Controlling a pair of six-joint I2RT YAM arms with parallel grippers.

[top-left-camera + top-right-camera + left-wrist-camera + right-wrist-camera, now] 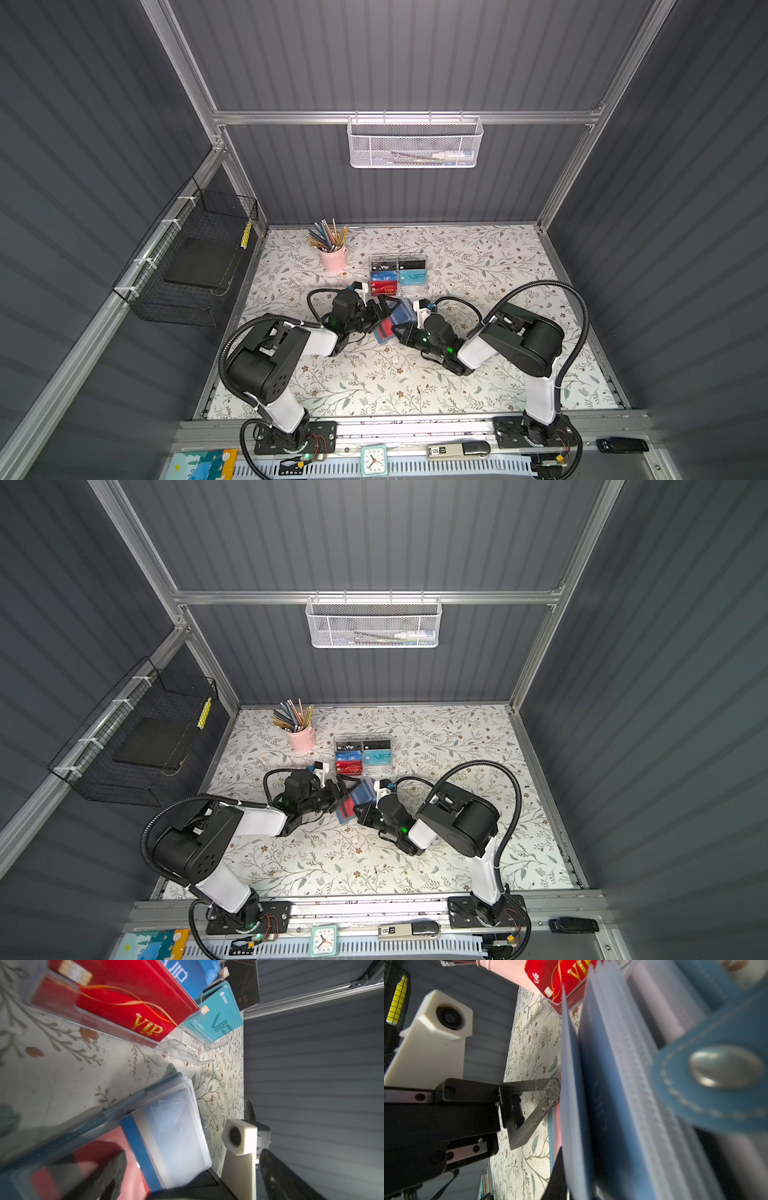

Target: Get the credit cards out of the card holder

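Note:
The blue-grey card holder (395, 322) (356, 802) lies open mid-table between my two grippers. In the left wrist view its clear sleeves (176, 1118) fan up, and a blue credit card (143, 1153) sits inside one, over a red inner page (93, 1159). My left gripper (380, 311) (162, 1185) is open, its jaws on either side of that sleeve's edge. My right gripper (400, 331) (571, 1184) is shut on the card holder's sleeves from the opposite side. The snap tab (724, 1068) hangs close to the right wrist camera.
A clear acrylic rack (399, 274) of VIP cards stands just behind the holder. A pink cup of pencils (333, 257) is at the back left. A black wire basket (195, 257) hangs on the left wall, a white mesh basket (415, 143) on the back rail.

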